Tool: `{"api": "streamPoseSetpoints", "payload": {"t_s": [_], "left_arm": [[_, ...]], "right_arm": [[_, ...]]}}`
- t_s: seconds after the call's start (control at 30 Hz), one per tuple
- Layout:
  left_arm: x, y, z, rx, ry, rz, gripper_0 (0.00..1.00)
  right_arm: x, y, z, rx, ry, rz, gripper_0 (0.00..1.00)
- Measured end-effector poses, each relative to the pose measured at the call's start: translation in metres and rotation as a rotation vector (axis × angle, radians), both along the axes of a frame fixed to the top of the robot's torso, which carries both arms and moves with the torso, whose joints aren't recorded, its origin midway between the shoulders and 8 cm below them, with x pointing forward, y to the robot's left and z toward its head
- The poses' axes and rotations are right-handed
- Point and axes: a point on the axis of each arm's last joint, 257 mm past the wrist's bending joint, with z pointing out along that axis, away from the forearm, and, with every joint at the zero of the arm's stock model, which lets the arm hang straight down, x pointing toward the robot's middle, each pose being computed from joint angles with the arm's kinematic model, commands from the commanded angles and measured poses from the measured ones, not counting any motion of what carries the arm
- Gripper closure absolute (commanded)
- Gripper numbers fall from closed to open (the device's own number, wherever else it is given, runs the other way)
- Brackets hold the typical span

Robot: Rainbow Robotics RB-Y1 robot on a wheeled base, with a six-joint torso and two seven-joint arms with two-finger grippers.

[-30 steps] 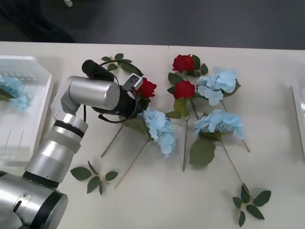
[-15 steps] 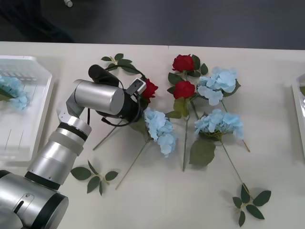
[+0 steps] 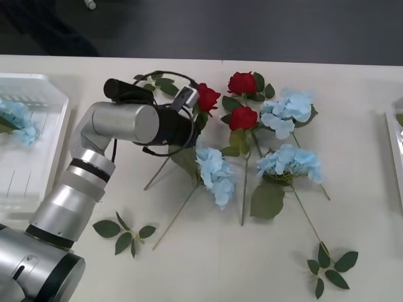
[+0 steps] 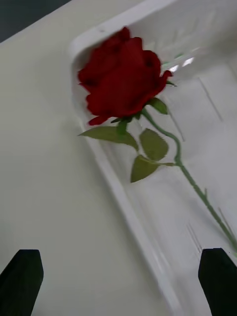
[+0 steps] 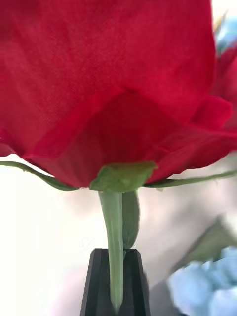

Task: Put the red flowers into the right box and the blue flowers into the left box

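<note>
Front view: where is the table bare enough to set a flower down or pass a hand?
Bare table lies between the hydrangeas and the right box, and along the near edge between the two leaf sprigs. The middle is crowded with roses, where the left end effector grips a rose.

Middle of the counter (image 3: 189,264) is pretty crowded: the left claw (image 3: 192,100) sits pinched on a red rose (image 3: 207,97), with two more roses (image 3: 243,100) just beside it and blue hydrangeas (image 3: 214,171) packed right below. Loose leaf sprigs (image 3: 124,234) litter the near side. There's open counter along the near edge between the sprigs, and between the flowers and the right box (image 3: 395,135).
</note>
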Motion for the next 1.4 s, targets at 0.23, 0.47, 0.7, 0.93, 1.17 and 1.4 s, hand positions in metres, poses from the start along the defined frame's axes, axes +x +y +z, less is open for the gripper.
{"api": "streamPoseSetpoints", "payload": {"t_s": [0.23, 0.47, 0.7, 0.93, 1.17, 1.4], "left_arm": [[-0.011, -0.015, 0.096, -0.22, -0.108, -0.089, 1.0], [-0.039, 0.01, 0.163, -0.448, -0.255, -0.186, 1.0], [-0.098, 0.017, 0.162, -0.505, -0.276, -0.405, 1.0], [-0.167, 0.02, 0.174, -0.533, -0.325, -0.708, 1.0], [-0.224, 0.032, 0.193, -0.628, -0.315, -0.908, 1.0], [-0.247, 0.026, 0.206, -0.739, -0.353, -0.973, 1.0]], "right_arm": [[0.001, 0.039, -0.028, -0.122, 0.058, 0.306, 0.07], [-0.004, 0.104, -0.08, -0.086, 0.105, 0.51, 0.07], [-0.006, 0.141, -0.081, -0.1, 0.094, 0.607, 0.07], [-0.021, 0.173, -0.058, 0.022, 0.089, 0.68, 0.07], [-0.039, 0.183, -0.016, 0.064, 0.042, 0.838, 0.07], [-0.049, 0.19, -0.012, -0.035, -0.149, 0.959, 0.07]]}}
